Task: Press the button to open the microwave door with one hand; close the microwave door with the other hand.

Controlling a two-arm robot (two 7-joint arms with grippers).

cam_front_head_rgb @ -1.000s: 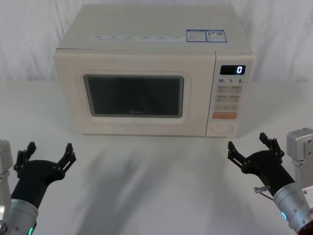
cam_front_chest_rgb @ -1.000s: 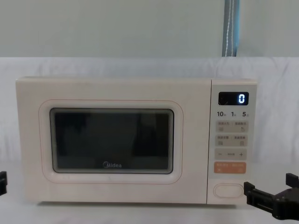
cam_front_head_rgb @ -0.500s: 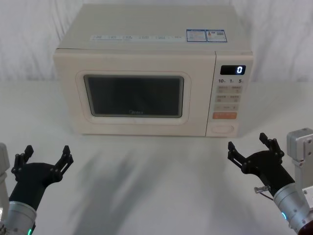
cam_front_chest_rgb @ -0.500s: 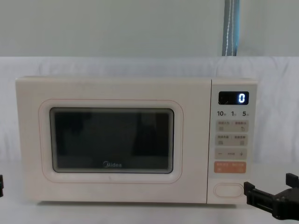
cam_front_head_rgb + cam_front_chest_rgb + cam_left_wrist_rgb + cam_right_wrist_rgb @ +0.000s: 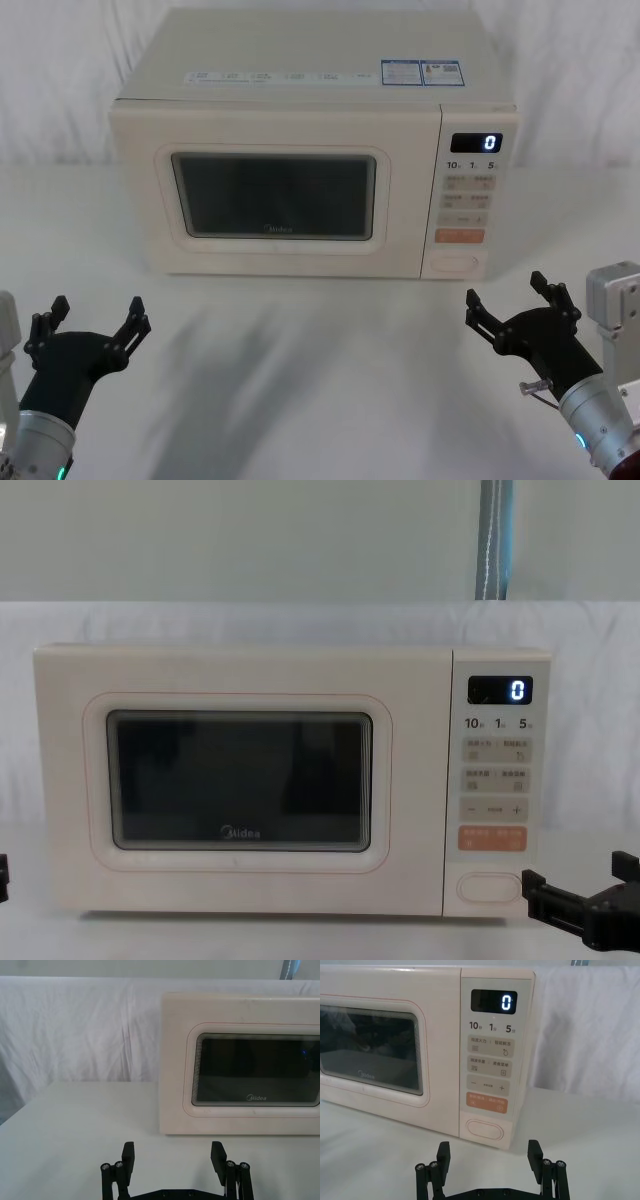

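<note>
A cream microwave (image 5: pixel 300 150) stands toward the far edge of a white-draped tabletop (image 5: pixel 330 380), its door shut. The microwave door (image 5: pixel 275 195) sits flush with the body; through its dark window nothing inside can be made out. The button (image 5: pixel 453 265) lies at the foot of the control panel, beneath the orange key (image 5: pixel 459 237), with the display (image 5: pixel 476 143) reading 0. The left claw (image 5: pixel 88 322) hovers with fingers spread near the tabletop's near-left corner, empty; the right claw (image 5: pixel 507 302) hovers near the near-right corner, fingers apart, well short of the button and holding nothing.
</note>
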